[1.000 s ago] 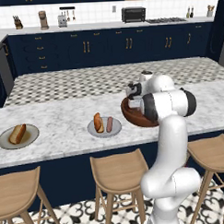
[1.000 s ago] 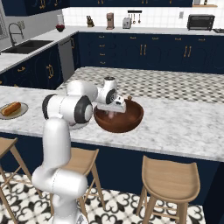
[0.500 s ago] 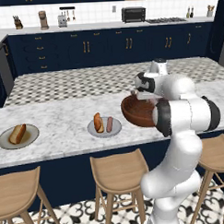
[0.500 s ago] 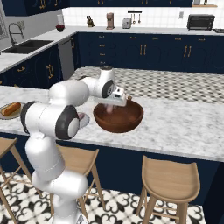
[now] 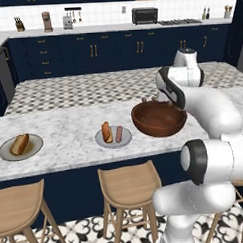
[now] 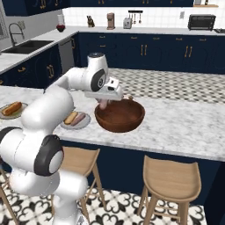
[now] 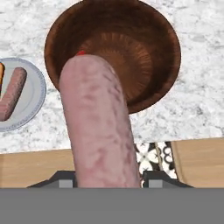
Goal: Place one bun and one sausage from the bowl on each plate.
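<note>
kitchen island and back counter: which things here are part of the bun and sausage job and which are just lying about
Part of the job:
bowl
near plate, with bun and sausage
far plate, with only a bun
sausage held in the claw

Just lying about:
toaster oven
stools
sink

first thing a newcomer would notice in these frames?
The pale pink sausage gripped in the tool, looming large in the hand view above the dark reddish-brown wooden bowl on the marble counter. Next, the two grey plates to the bowl's left in the left base view: the nearer plate has a bun and a sausage, the far plate only a bun.
</note>
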Motion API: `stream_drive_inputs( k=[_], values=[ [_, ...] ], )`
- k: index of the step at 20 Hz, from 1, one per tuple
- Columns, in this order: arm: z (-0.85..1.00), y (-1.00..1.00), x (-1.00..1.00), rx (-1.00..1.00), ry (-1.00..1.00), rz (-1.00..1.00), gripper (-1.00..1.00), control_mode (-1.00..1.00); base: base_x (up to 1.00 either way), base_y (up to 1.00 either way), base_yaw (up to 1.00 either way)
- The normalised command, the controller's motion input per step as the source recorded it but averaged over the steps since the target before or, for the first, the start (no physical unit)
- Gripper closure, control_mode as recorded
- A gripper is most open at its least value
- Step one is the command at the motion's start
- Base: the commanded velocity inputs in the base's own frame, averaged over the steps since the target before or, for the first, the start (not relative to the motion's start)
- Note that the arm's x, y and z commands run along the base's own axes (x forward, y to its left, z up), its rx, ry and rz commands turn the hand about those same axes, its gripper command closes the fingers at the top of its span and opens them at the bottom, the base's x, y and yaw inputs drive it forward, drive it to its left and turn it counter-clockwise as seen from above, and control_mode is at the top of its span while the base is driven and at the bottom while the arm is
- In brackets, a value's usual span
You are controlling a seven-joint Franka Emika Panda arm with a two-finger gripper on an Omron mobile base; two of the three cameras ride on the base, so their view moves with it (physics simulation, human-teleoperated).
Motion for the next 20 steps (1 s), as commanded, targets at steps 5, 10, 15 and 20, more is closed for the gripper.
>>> stream_drive_inputs(
  k=[5,10,15,20],
  values=[
    [0.00,0.00,0.00,0.00,0.00,0.00,1.00,1.00,-0.85,0.89,0.00],
    [0.00,0.00,0.00,0.00,0.00,0.00,1.00,1.00,-0.17,1.00,0.00],
    [0.00,0.00,0.00,0.00,0.00,0.00,1.00,1.00,0.39,1.00,0.00],
    [0.00,0.00,0.00,0.00,0.00,0.00,1.00,1.00,0.58,0.91,-0.05]
  ],
)
